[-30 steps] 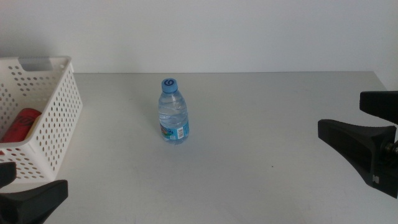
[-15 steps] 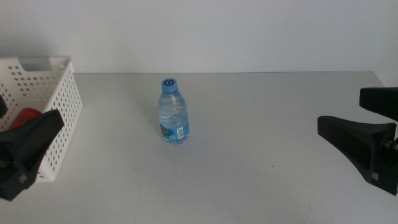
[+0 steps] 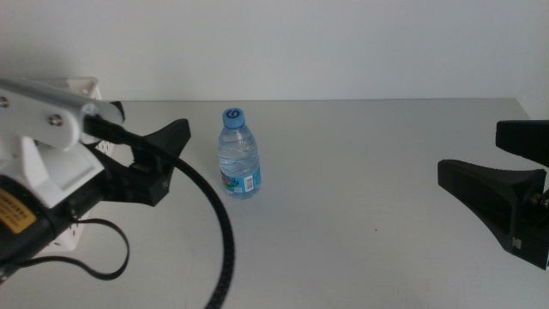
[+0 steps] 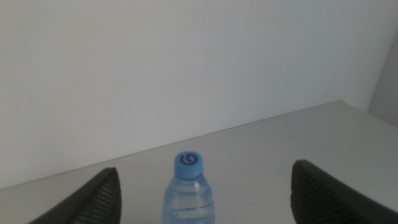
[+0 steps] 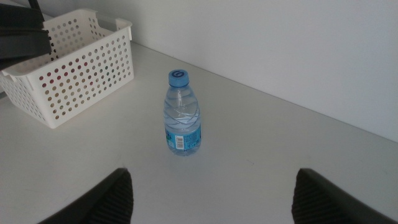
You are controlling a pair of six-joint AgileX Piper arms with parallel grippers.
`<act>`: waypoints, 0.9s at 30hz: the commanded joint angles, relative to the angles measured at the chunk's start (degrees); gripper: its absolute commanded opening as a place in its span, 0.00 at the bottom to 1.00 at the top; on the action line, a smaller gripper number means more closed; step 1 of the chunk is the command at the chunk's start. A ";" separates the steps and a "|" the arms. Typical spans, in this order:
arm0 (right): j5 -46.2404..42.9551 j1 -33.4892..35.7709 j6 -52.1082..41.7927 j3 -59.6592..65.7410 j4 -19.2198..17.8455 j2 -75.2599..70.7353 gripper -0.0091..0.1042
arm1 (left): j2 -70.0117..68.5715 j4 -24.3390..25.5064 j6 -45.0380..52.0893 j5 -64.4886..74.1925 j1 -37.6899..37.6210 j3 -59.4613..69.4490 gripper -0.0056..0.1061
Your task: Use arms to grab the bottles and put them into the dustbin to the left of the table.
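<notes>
A small clear water bottle (image 3: 238, 155) with a blue cap stands upright near the middle of the off-white table (image 3: 360, 197). My left gripper (image 3: 170, 160) is open and empty just left of the bottle, its jaws pointing at it. The left wrist view shows the bottle (image 4: 189, 193) centred between the two spread fingers (image 4: 93, 198). My right gripper (image 3: 472, 156) waits open and empty at the right edge, far from the bottle (image 5: 182, 114). The white perforated dustbin (image 5: 68, 65) stands at the table's left. The red can and the tea bottle are out of view.
In the middle view the left arm's white body (image 3: 43, 163) and black cable (image 3: 225, 249) cover most of the dustbin; only its far rim (image 3: 73, 85) and bits of its right side show. A white wall stands behind the table's far edge.
The left arm has risen from the bottom left corner and swung right towards the bottle, now covering the dustbin. The bottle and the right gripper have not moved.
</notes>
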 commanded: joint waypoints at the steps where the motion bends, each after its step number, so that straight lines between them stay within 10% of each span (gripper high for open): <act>1: -4.32 0.10 -0.84 -1.88 -0.73 -0.03 0.66 | 3.52 1.40 -0.71 -10.14 -1.55 -1.64 0.89; 21: -4.32 0.10 -0.84 -1.88 -0.73 -0.03 0.66 | 30.47 -0.27 0.56 -27.76 -0.47 -5.90 0.89; 27: -4.32 0.10 -0.84 -1.88 -0.73 -0.03 0.66 | 36.04 6.44 -3.96 -27.76 3.33 -10.35 0.89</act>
